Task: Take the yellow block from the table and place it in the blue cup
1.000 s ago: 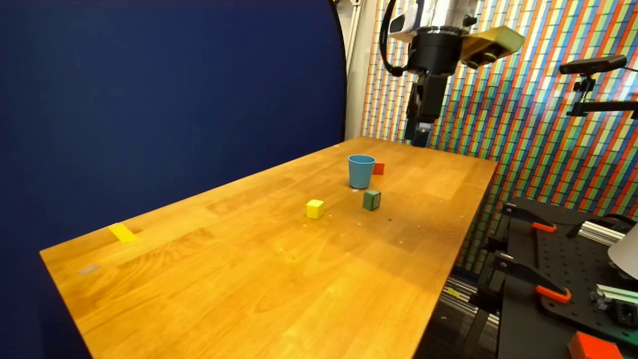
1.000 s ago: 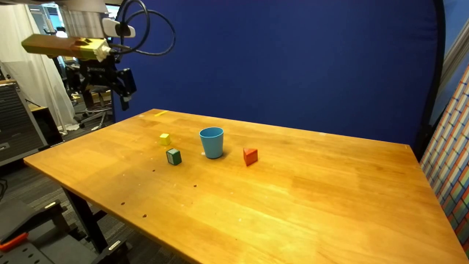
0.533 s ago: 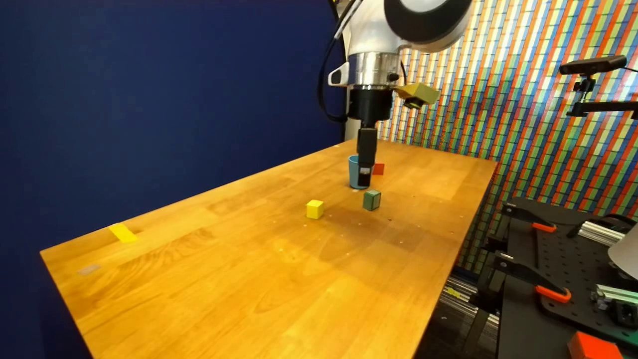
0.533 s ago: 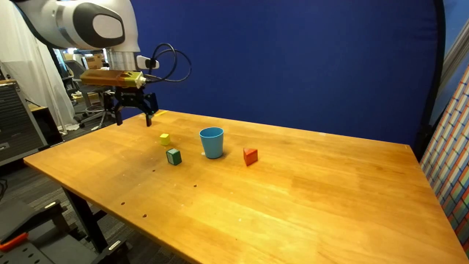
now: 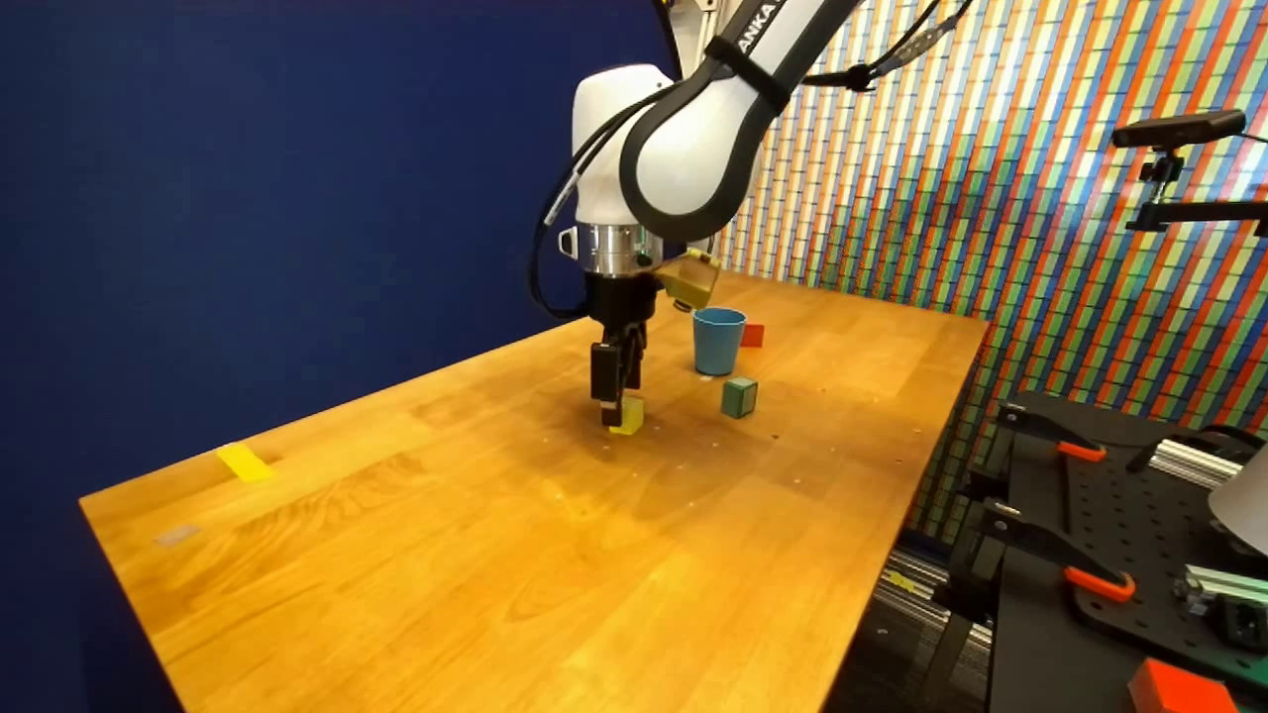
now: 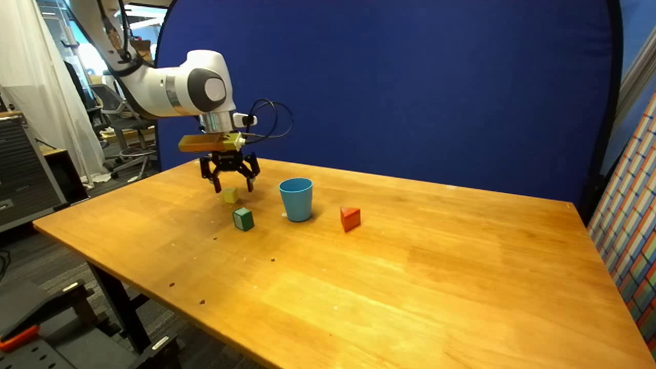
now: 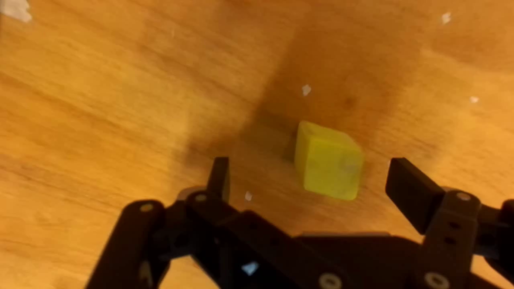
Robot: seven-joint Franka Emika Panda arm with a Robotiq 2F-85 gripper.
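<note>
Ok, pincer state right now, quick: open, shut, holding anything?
Pincer: open, holding nothing; the yellow block sits on the table.

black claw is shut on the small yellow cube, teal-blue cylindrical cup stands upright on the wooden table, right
Not shut: the wrist view shows the claw open, gaps either side of the yellow cube. The cup stands upright on the table.

This appears to be a robotics lab: a Franka arm point(image 5: 684, 149) hangs over a wooden desk point(image 6: 435, 287) before a blue backdrop point(image 6: 389, 92). Nearby are a mounted bar-shaped camera point(image 5: 1179, 129) and a perforated black plate point(image 5: 1139, 495) with orange-padded clamps point(image 5: 1040, 540); a swivel chair point(image 6: 129, 124) and drawer cabinet point(image 6: 28, 169) stand behind.
</note>
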